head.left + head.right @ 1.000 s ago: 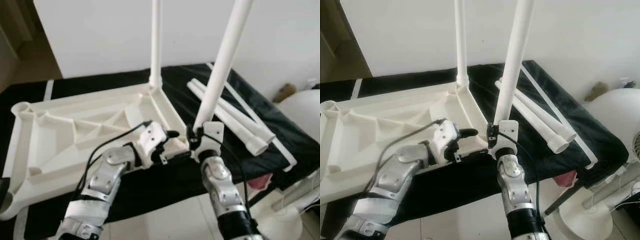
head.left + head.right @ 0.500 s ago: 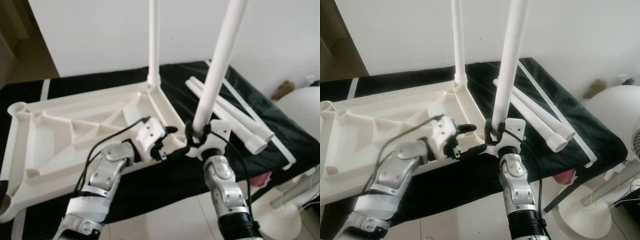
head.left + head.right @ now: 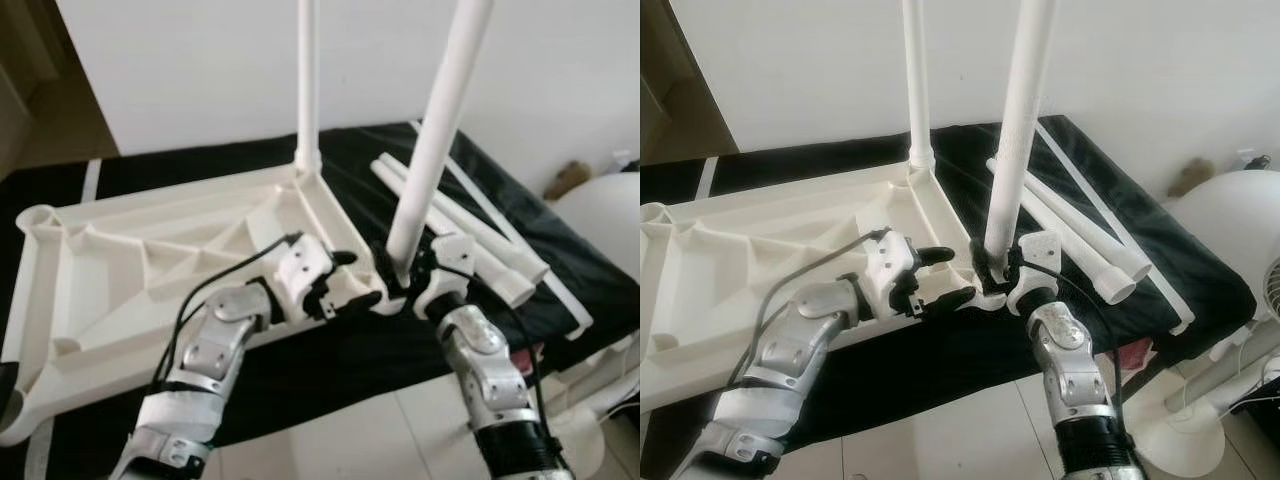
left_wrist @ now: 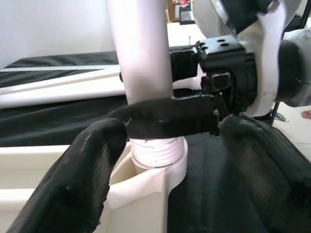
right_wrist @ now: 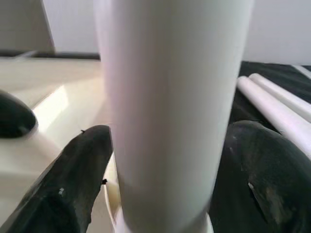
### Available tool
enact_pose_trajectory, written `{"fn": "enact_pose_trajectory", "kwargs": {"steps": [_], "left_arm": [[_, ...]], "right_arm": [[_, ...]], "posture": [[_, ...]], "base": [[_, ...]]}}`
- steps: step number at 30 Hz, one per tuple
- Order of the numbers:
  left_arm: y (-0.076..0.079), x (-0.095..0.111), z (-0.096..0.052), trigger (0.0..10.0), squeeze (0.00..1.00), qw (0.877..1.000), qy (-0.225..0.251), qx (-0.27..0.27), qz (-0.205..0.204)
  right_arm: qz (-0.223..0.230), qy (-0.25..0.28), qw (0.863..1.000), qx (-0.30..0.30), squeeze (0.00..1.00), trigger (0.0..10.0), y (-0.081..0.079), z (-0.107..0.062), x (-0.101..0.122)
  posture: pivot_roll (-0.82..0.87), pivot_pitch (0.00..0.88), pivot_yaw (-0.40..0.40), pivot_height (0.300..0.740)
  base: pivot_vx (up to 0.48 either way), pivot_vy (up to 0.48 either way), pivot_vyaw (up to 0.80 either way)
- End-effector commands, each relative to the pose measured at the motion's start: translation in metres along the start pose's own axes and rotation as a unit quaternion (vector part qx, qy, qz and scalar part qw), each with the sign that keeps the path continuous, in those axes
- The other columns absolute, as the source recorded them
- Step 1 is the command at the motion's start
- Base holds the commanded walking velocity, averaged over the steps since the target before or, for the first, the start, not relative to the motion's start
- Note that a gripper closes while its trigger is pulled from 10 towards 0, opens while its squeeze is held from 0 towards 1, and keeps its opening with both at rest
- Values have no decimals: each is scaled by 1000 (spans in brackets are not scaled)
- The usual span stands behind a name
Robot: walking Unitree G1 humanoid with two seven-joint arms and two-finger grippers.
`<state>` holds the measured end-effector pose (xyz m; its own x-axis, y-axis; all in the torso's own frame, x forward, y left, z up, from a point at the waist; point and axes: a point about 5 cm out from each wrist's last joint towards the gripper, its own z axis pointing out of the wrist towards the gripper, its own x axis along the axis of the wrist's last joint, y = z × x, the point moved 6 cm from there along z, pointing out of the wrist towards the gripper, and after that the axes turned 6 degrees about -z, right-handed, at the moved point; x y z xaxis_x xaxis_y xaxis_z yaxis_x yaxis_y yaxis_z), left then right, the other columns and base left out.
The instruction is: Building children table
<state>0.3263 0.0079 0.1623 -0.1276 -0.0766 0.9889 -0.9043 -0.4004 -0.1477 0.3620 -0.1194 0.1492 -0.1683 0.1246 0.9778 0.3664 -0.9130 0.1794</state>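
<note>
Two silver metallic arms are shown, built of rounded, segmented links with dark seams between them. Each forearm is ended by a white housing from which two long black fingers project. The left gripper (image 3: pixel 345 285) is served by a thin black cable looped from the wrist housing back along the forearm. On the right gripper (image 3: pixel 996 272) a black cable is seen curving beside the wrist, above a black cuff lower on the arm. The fingers (image 4: pixel 92 165) are matt black, rounded and finely textured; a black block with small screws (image 4: pixel 221 43) is mounted on the white housing.
</note>
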Motion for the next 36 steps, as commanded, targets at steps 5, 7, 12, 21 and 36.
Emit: {"fn": "enact_pose_trajectory", "kwargs": {"steps": [5,7,12,21,36], "left_arm": [[-14,1,-2,10000,0,998,3,68,6],[-13,1,-2,10000,0,998,5,63,4],[-11,1,-1,10000,0,998,5,57,5],[-11,3,0,10000,0,998,6,55,4],[-7,1,2,10000,0,999,7,49,-3]], "right_arm": [[-21,-12,998,61,0,10000,-9,3,-10],[-30,-18,996,88,0,10000,-12,5,-13],[-45,-23,991,125,0,10000,-17,11,-15],[-57,-34,985,158,0,1608,-14,14,-22],[-41,-45,991,117,0,10000,4,9,-28]], "posture": [[-62,0,3,740],[-61,0,7,740],[-60,0,11,740],[-53,0,7,740],[-73,6,2,740]], "base": [[0,0,0],[0,0,0],[0,0,0],[0,0,0],[0,0,0]]}}
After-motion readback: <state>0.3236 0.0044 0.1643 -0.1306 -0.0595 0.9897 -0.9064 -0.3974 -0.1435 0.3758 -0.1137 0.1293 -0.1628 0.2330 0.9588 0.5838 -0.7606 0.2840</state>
